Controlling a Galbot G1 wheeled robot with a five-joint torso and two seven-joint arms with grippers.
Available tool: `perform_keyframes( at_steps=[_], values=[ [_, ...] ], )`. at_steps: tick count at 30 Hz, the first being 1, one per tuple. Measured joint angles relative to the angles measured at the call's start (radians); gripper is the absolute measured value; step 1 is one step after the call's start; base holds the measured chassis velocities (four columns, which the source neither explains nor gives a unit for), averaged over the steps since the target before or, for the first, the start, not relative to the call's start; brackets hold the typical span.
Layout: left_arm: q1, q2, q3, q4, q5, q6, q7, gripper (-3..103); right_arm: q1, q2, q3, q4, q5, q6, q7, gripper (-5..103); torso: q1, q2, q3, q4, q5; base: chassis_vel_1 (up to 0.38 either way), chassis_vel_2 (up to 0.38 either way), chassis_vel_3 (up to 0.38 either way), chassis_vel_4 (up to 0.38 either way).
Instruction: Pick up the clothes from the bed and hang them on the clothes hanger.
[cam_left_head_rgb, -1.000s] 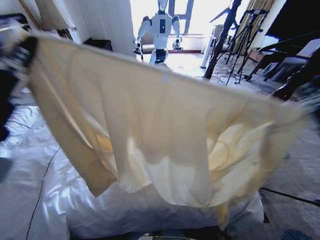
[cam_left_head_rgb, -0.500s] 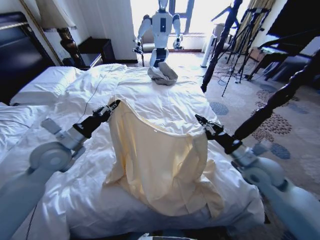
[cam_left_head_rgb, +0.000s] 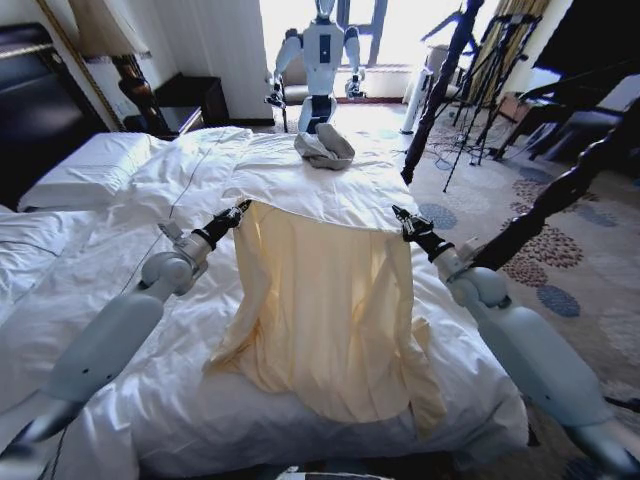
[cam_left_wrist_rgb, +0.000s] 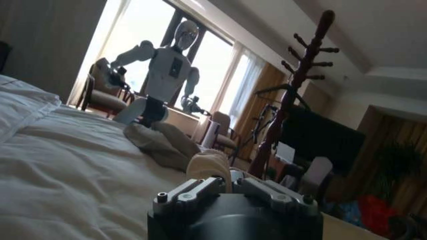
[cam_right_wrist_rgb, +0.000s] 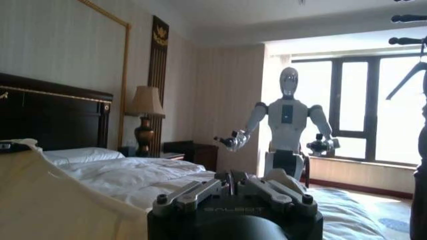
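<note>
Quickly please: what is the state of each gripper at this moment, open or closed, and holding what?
Left gripper: closed on one top corner of the pale cream-yellow long-sleeved top.
Right gripper: closed on its other top corner, above the white-quilted bed.

The clothes are hanging as a wide curtain between the left gripper and right gripper, blocking the middle of the bed. Open duvet is lying free on the left. Beyond, a grey-beige bundle is sitting mid-bed; a dark wooden post is crowding the right arm, and a coat stand is rising farther back.
</note>
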Motion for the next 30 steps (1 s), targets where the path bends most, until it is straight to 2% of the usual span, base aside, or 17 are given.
perform_keyframes(
  at_steps=[2, 3, 5, 7, 9, 11, 12, 15, 18, 21, 26, 28, 29, 30],
  values=[
    [-0.070, -0.034, 0.063, 0.082, 0.017, -0.008, 0.001, 1, 0.082, -0.058, 0.004, -0.112, -0.039, -0.004, -0.039, 0, 0.000, 0.000, 0.000, 0.0001, 0.0002, 0.000, 0.000, 0.000, 0.000],
    [-0.070, -0.034, 0.063, 0.082, 0.017, -0.008, 0.001, 1, 0.082, -0.058, 0.004, -0.112, -0.039, -0.004, -0.039, 0, 0.000, 0.000, 0.000, 0.0001, 0.0002, 0.000, 0.000, 0.000, 0.000],
    [-0.122, -0.061, 0.101, 0.142, 0.030, -0.013, 0.003, 1, 0.145, -0.110, 0.007, -0.213, -0.087, 0.000, -0.081, 0, 0.000, 0.000, 0.000, 0.0001, 0.0003, 0.000, 0.000, 0.000, 0.000],
    [-0.144, -0.074, 0.115, 0.169, 0.036, -0.016, 0.003, 1, 0.171, -0.134, 0.008, -0.261, -0.112, 0.006, -0.099, 0, 0.000, 0.000, 0.000, 0.0002, 0.0007, 0.000, 0.000, 0.000, 0.000],
    [-0.189, -0.112, 0.141, 0.245, 0.065, -0.028, 0.004, 1, 0.228, -0.198, 0.010, -0.382, -0.183, 0.037, -0.137, 0, 0.000, 0.000, 0.000, 0.0001, 0.0004, 0.000, 0.000, 0.000, 0.000],
    [-0.197, -0.120, 0.147, 0.262, 0.074, -0.031, 0.005, 1, 0.240, -0.212, 0.010, -0.413, -0.199, 0.047, -0.144, 0, 0.000, 0.000, 0.000, 0.0002, 0.0006, 0.000, 0.000, 0.000, 0.000],
    [-0.220, -0.141, 0.161, 0.317, 0.097, -0.045, 0.008, 1, 0.274, -0.257, 0.011, -0.502, -0.248, 0.076, -0.157, 0, 0.000, 0.000, 0.000, 0.0001, 0.0004, 0.000, 0.000, 0.000, 0.000],
    [-0.237, -0.157, 0.170, 0.366, 0.115, -0.057, 0.011, 1, 0.299, -0.297, 0.013, -0.578, -0.292, 0.108, -0.164, 0, 0.000, 0.000, 0.000, 0.0000, -0.0001, 0.000, 0.000, 0.000, 0.000],
    [-0.256, -0.184, 0.181, 0.460, 0.154, -0.079, 0.016, 1, 0.311, -0.372, 0.013, -0.687, -0.364, 0.160, -0.152, 0, 0.000, 0.000, 0.000, 0.0005, 0.0004, 0.000, 0.000, 0.000, 0.000],
    [-0.261, -0.197, 0.181, 0.505, 0.174, -0.091, 0.018, 1, 0.311, -0.397, 0.014, -0.711, -0.391, 0.176, -0.136, 0, 0.000, 0.000, 0.000, 0.0004, 0.0003, 0.000, 0.000, 0.000, 0.000],
    [-0.245, -0.203, 0.181, 0.530, 0.198, -0.097, 0.018, 1, 0.309, -0.426, 0.015, -0.738, -0.441, 0.182, -0.093, 0, 0.000, 0.000, 0.000, 0.0001, 0.0005, 0.000, 0.000, 0.000, 0.000],
    [-0.211, -0.194, 0.185, 0.512, 0.204, -0.083, 0.020, -1, 0.307, -0.446, 0.016, -0.762, -0.509, 0.184, -0.052, 0, 0.000, 0.000, 0.000, 0.0000, 0.0002, 0.000, 0.000, 0.000, 0.000],
    [-0.211, -0.194, 0.185, 0.512, 0.204, -0.083, 0.020, -1, 0.307, -0.446, 0.016, -0.762, -0.509, 0.184, -0.052, 0, 0.000, 0.000, 0.000, 0.0000, 0.0002, 0.000, 0.000, 0.000, 0.000],
    [-0.195, -0.190, 0.188, 0.504, 0.204, -0.074, 0.026, 2, 0.306, -0.455, 0.016, -0.776, -0.535, 0.183, -0.031, -3, 0.000, 0.000, 0.000, 0.0000, 0.0004, 0.000, 0.000, 0.000, 0.000]
  ],
)
